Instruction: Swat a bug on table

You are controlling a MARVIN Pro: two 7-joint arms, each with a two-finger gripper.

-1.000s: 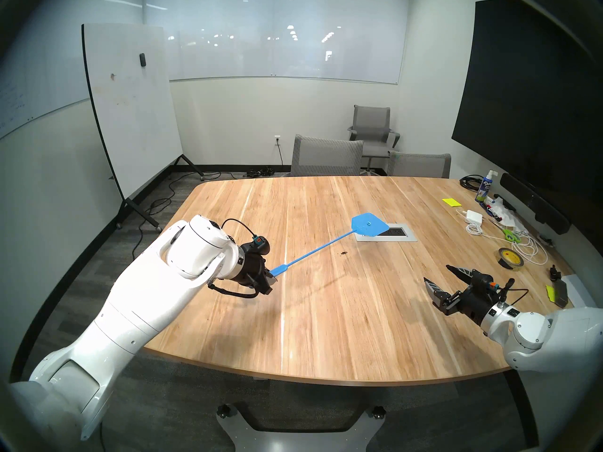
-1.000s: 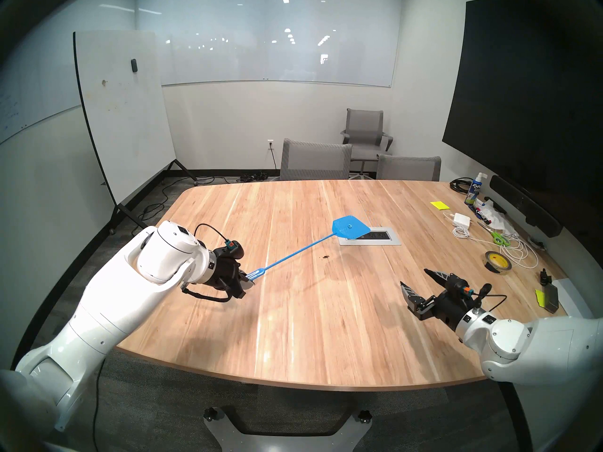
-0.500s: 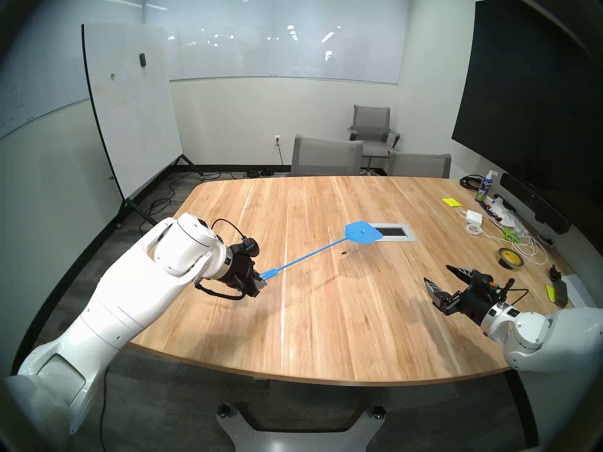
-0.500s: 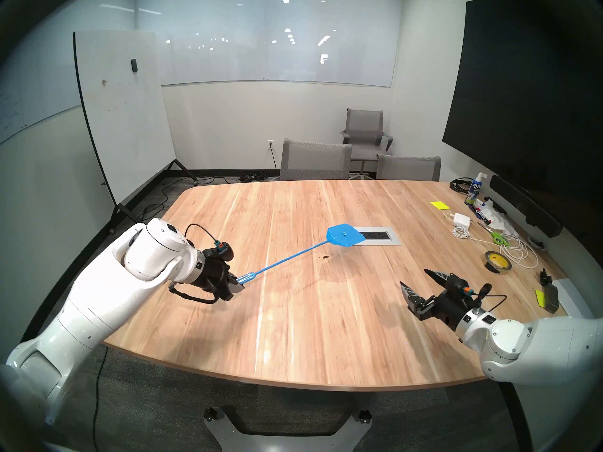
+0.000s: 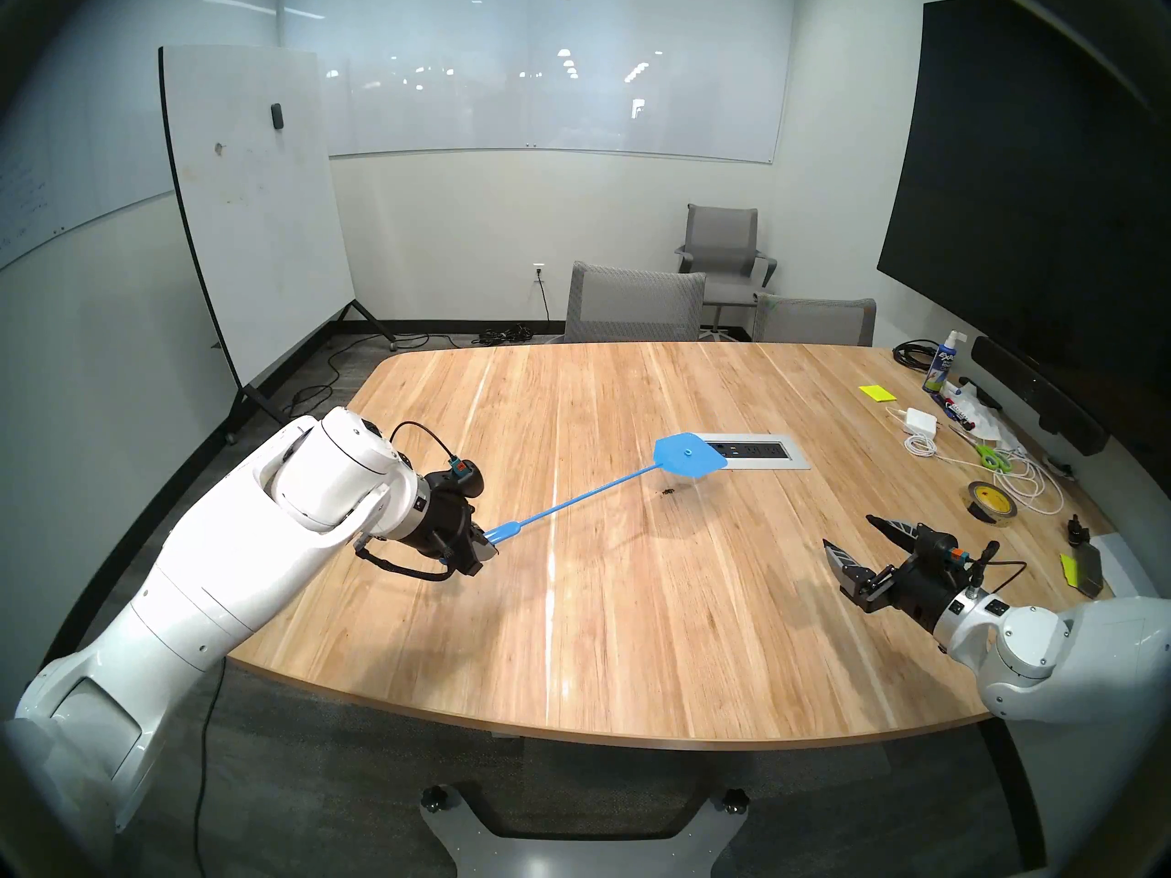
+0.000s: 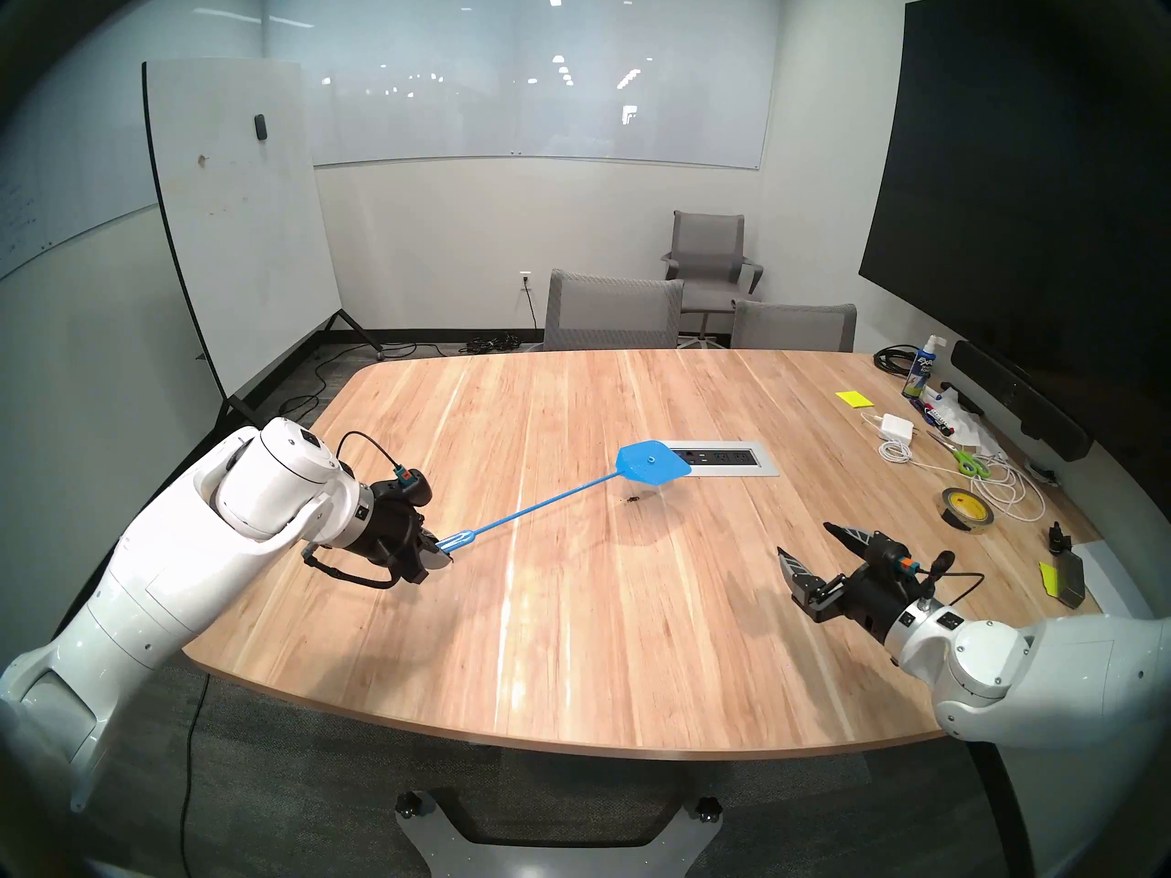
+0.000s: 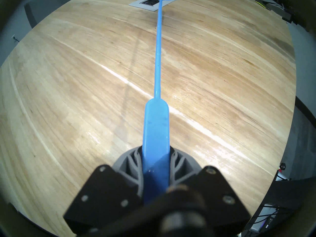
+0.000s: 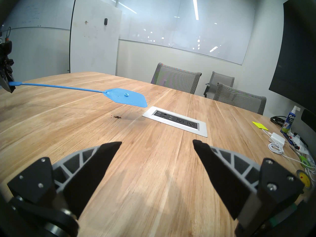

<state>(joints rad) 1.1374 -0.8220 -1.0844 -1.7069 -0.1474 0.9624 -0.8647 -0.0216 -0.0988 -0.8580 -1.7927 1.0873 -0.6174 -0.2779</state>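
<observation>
Left end effector (image 5: 483, 543) pinching swatter (image 5: 689, 455) handle; head raised above desk (image 5: 633, 604), just beyond bug (image 5: 666, 491); right end effector (image 5: 852, 541) spread, idle

You have the bug (image 5: 667, 491) as a tiny dark brown-black cluster of crumb-like bits lying flat on the table (image 5: 633, 604), a little toward your left of the silver outlet panel (image 5: 760, 450) and near the table's middle. The blue swatter (image 5: 589, 495) is raised off the wood, its flat mesh head (image 5: 689, 455) close above and just beyond the bug, not touching it, with its shadow falling beside the speck. The table itself is a broad light wood-plank top with rounded corners, and a few loose specks sit beside the bug.
</observation>
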